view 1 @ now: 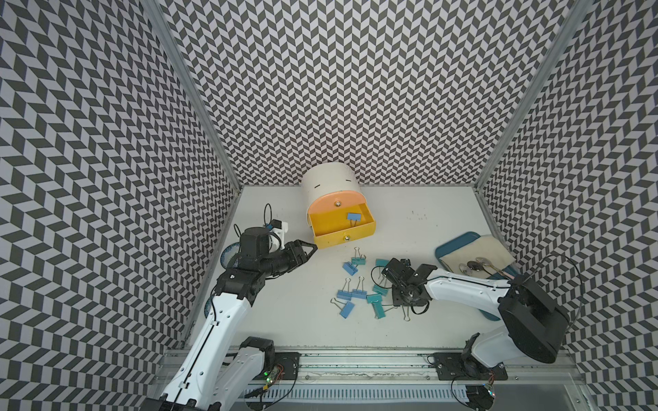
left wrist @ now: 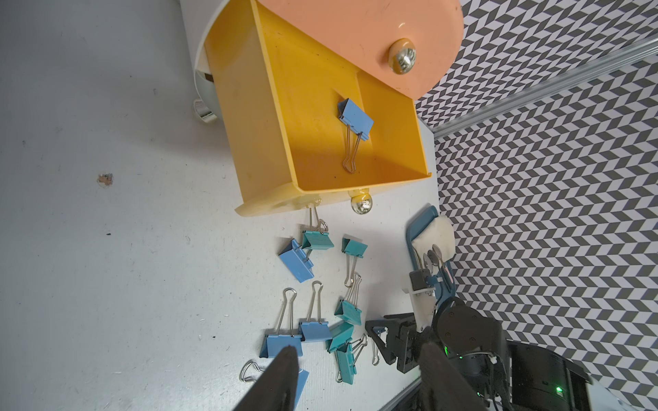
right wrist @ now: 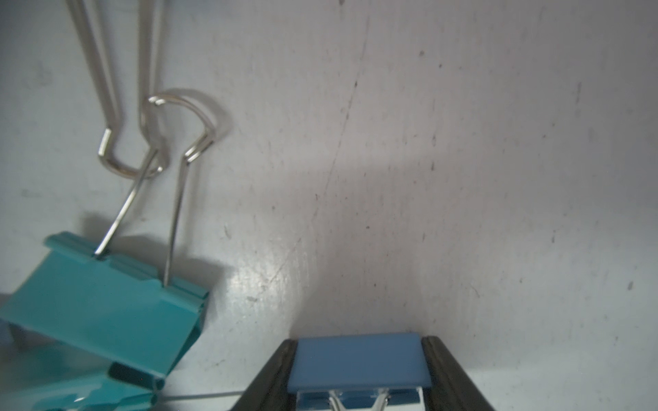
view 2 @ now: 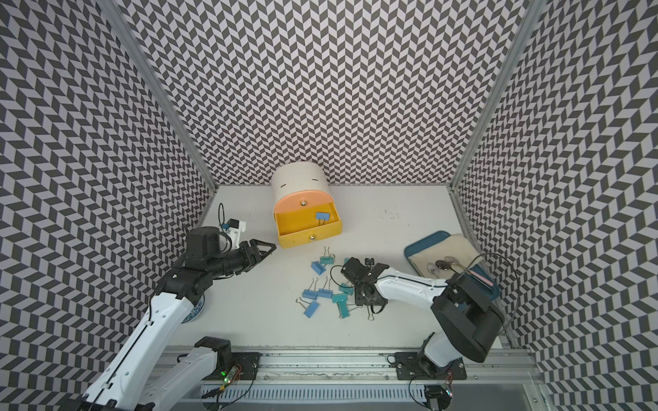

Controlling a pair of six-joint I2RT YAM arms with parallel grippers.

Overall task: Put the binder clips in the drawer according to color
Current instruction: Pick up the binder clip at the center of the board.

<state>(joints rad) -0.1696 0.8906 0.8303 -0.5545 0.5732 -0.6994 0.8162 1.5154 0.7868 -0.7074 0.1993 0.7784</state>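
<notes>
The drawer cabinet [view 1: 331,181] is white with a round top and stands at the back. Its peach top drawer is closed; the yellow drawer [view 1: 341,233] is pulled out with one blue binder clip [view 1: 353,217] inside. Several blue and teal binder clips [view 1: 344,294] lie scattered on the table in front. My right gripper [right wrist: 359,356] points down at the cluster's right edge, closing on a blue clip [right wrist: 358,366] resting on the table. A teal clip [right wrist: 106,309] lies beside it. My left gripper [view 1: 309,249] hovers open and holding nothing, left of the yellow drawer.
A blue tray [view 1: 459,245] with a cloth and spoons [view 1: 477,267] sits at the right, close to the right arm. A patterned plate [view 1: 225,258] lies partly under the left arm by the left wall. Patterned walls enclose the table on three sides.
</notes>
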